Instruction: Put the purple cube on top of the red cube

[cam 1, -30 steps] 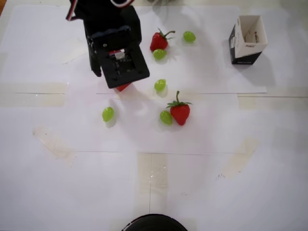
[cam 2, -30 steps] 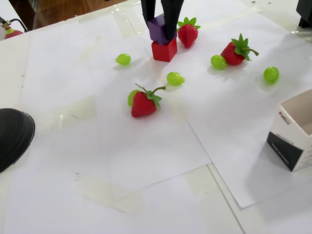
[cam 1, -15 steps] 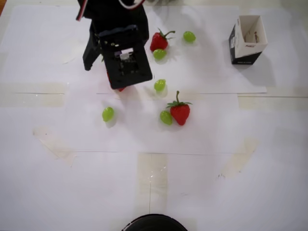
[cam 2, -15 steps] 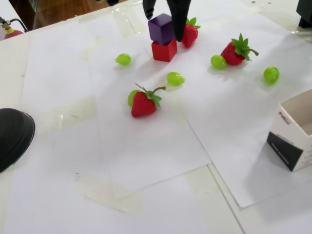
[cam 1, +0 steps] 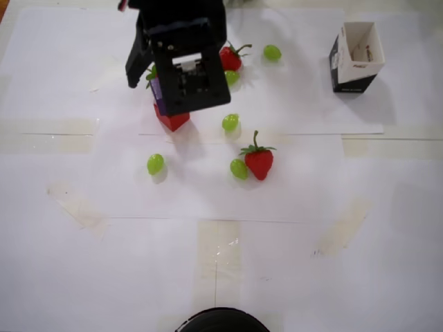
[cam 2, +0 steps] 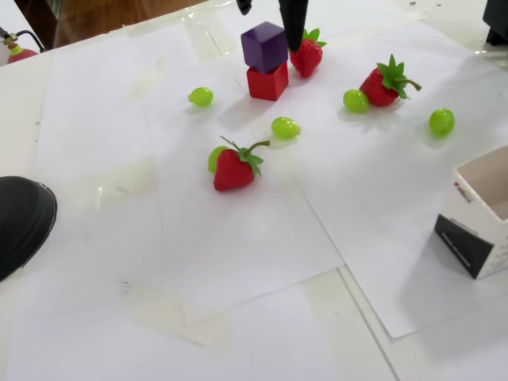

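Observation:
The purple cube (cam 2: 264, 46) rests squarely on top of the red cube (cam 2: 267, 82) at the back of the table in the fixed view. My gripper (cam 2: 268, 9) hangs open just above the stack, one finger on each side, touching neither cube. In the overhead view the arm's black wrist (cam 1: 187, 69) covers most of the stack. Only a sliver of the purple cube (cam 1: 158, 93) and a corner of the red cube (cam 1: 172, 122) show at its lower left edge.
Three strawberries lie around: one (cam 2: 306, 54) right beside the stack, one (cam 2: 382, 83) further right, one (cam 2: 232, 168) nearer the front. Several green grapes (cam 2: 285, 128) are scattered about. A white and black box (cam 2: 480, 214) stands at the right, a black round object (cam 2: 20, 222) at the left edge.
The gripper, shut on the purple cube a second ago, has opened, let it go on the red cube and risen. In the overhead view the arm has shifted up and right.

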Available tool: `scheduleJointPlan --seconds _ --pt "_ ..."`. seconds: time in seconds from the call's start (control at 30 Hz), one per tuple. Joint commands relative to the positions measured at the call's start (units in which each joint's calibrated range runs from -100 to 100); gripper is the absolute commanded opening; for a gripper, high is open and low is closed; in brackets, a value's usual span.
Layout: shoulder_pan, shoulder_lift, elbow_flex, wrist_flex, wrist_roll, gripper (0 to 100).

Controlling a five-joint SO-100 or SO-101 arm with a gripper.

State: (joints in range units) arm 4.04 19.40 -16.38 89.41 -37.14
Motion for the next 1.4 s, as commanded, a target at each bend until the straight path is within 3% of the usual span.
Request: scheduleJointPlan --seconds 0.0,0.23,0.33,0.53,0.63,1.03,1.37 --pt "-2.06 -19.14 0.74 2.99 -3.42 38" --pt "-7.94 -58.52 32.38 -6.56 -10.7 34" --pt "-8.24 -66.0 38.29 -6.4 -10.89 31" --pt "-6.62 -78.56 52.2 -9.67 -9.04 16" --pt "-5.37 -87.76 62.93 -13.84 -8.45 1" --pt "-3.82 -116.56 97.02 -21.92 -6.84 0" --pt "-5.07 -116.91 111.65 -30.09 -5.27 0"
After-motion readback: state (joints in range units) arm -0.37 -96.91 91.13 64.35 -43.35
